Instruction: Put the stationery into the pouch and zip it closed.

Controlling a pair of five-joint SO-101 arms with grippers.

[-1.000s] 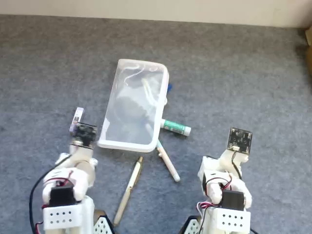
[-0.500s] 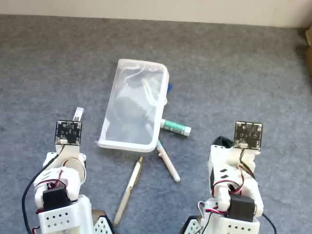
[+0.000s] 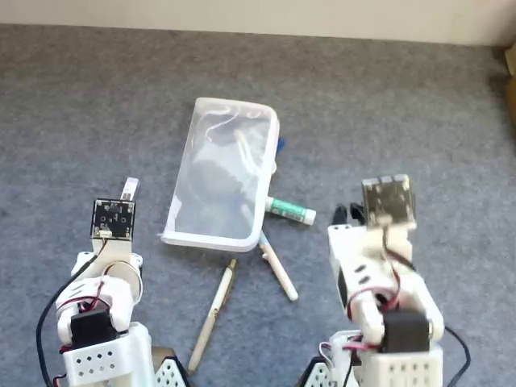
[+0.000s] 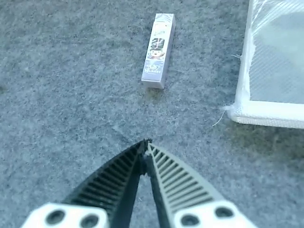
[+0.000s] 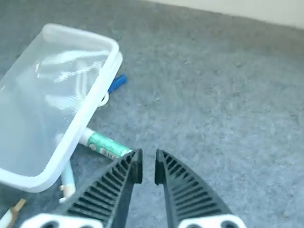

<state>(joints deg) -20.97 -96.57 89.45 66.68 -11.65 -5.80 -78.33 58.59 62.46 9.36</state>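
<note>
Nearest the camera, the left arm (image 3: 101, 314) and right arm (image 3: 383, 282) stand side by side on the grey, carpet-like surface (image 3: 403, 121). The left jaws are pressed together at the tips and hold nothing, poised just above the bare surface. The right jaws stand a narrow slit apart, also gripping nothing, raised over the surface. Between the two arms a beige pen (image 3: 214, 310) lies slanted, its far end pointing at the pouch's near edge. Just beside it a white pen (image 3: 278, 266) slants the other way, its far end at the pouch's near corner. Just beyond the left jaws a small printed box (image 4: 158, 50) lies flat, beside the pouch's near corner but apart from it. To the left of the right jaws a green-and-white marker (image 5: 104, 145) lies with one end against the pouch's side edge. The pouch (image 3: 222, 177) lies flat in the middle of the surface, clear with white edging; faint shapes show through it that cannot be made out. A small blue piece (image 5: 116, 82) pokes out at its far side edge.
</note>
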